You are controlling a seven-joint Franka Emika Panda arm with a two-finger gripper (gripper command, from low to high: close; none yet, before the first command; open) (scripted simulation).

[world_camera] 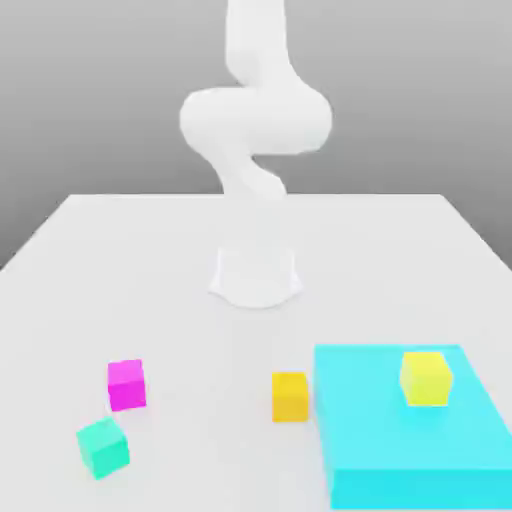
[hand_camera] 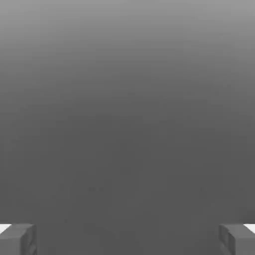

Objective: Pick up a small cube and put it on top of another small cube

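Observation:
The small orange cube [world_camera: 290,396], deep amber-yellow, rests on the white table just to the exterior view's left of a cyan slab. A magenta cube [world_camera: 127,385] and a teal-green cube [world_camera: 103,447] of the same size lie further toward the exterior view's left. In the hand view my gripper [hand_camera: 127,239] is open, its two grey fingertips [hand_camera: 17,239] far apart with nothing between them and plain grey background beyond. The white arm [world_camera: 255,130] rises from its base at the table's middle and leaves the exterior view at the top.
A flat cyan slab [world_camera: 410,450] lies at the exterior view's front right, with a paler lemon-yellow cube [world_camera: 426,378] standing on it. The arm's round base [world_camera: 256,275] sits mid-table. The white table [world_camera: 130,280] stretches wide around it.

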